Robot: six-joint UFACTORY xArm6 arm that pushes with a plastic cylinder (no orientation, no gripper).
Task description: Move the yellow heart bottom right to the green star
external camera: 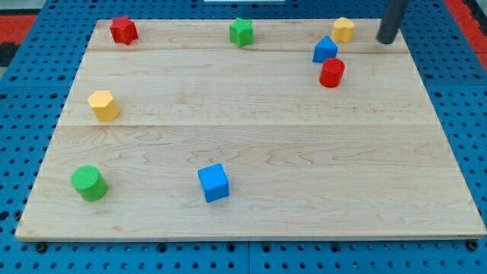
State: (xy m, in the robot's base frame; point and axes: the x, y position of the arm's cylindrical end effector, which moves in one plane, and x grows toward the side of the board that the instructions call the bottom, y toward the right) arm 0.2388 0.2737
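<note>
The yellow heart (343, 30) sits near the board's top right corner. The green star (241, 31) sits at the top edge, about mid-board, well to the left of the heart. My tip (387, 40) is the lower end of the dark rod. It is moving at the board's top right, a short way right of the yellow heart and apart from it. A blue block (325, 50) lies just below and left of the heart, close to it. A red cylinder (332, 73) lies just below the blue block.
A red block (123, 30) sits at the top left. A yellow hexagonal block (103, 105) is at the left. A green cylinder (89, 183) is at the bottom left, and a blue cube (213, 183) at the bottom middle. The wooden board (266, 144) lies on blue pegboard.
</note>
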